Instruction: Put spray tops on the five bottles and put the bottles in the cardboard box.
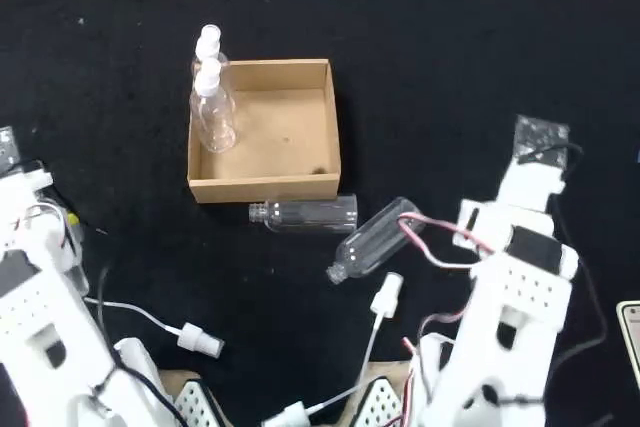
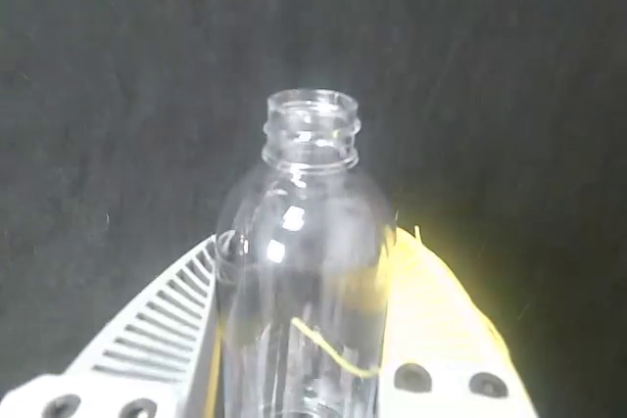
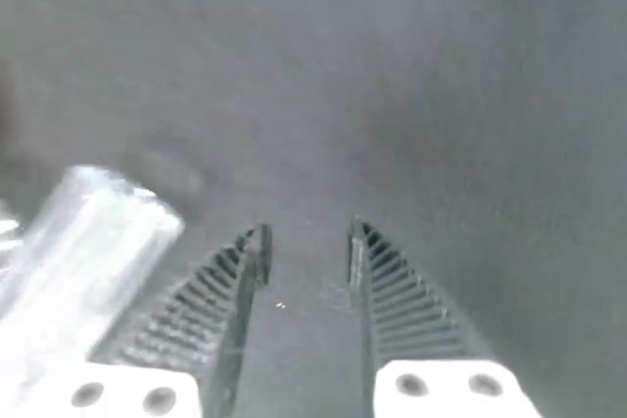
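Note:
My left gripper (image 2: 309, 242) is shut on a clear uncapped bottle (image 2: 312, 173), whose open threaded neck points away from the wrist. My right gripper (image 3: 306, 247) is open over the black cloth with nothing between its fingers; a clear bottle end (image 3: 88, 242) lies beside one finger. In the high view, two capped bottles (image 1: 213, 112) stand at the far left corner of the cardboard box (image 1: 300, 187). Two uncapped bottles lie in front of the box: one (image 1: 305, 214) along its front wall, one (image 1: 378, 237) slanted. Three spray tops (image 1: 200, 340), (image 1: 386, 296), (image 1: 290, 415) lie loose near the arms.
The left arm (image 1: 40, 317) and the right arm (image 1: 510, 307) rise at the lower corners of the high view, with cables trailing over the black table (image 1: 480, 57). The spray tops' thin tubes stretch across the cloth between the arms.

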Motion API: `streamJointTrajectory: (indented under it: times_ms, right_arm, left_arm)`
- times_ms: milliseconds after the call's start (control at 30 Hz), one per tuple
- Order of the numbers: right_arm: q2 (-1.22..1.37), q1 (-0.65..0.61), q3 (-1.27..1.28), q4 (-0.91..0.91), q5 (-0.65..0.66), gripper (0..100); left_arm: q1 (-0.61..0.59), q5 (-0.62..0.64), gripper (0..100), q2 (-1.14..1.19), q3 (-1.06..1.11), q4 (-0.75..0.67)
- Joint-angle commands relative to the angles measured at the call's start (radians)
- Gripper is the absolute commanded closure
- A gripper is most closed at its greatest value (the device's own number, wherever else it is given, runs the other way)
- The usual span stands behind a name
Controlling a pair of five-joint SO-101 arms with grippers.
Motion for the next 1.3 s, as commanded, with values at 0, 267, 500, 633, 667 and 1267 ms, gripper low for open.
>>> streamJointTrajectory:
  times_ms: [0, 267, 500, 633, 667, 1267]
  right_arm:
    - [-0.216, -0.166, -0.14, 0.166, 0.084, 89.2]
    - [-0.272, -0.766, -0.305, 0.351, 0.061, 89.1]
    - [-0.082, -1.217, -0.305, 0.249, 0.046, 81.2]
    - [0.035, -1.353, -0.282, 0.149, 0.04, 81.1]
    - [0.068, -1.382, -0.269, 0.118, 0.04, 81.1]
    - [0.32, -1.528, 0.019, -0.42, -0.256, 81.1]
  left_arm:
    - [0.054, 0.186, 97, -0.084, 0.004, -0.04]
    - [-0.033, 0.292, 97, -0.086, 0.05, -0.16]
    - [-0.154, 0.353, 97, -0.086, 0.145, -0.296]
    - [-0.219, 0.408, 97, -0.086, 0.142, -0.301]
    - [-0.236, 0.42, 97, -0.086, 0.142, -0.302]
    - [-0.387, 0.476, 97, -0.083, 0.153, -0.342]
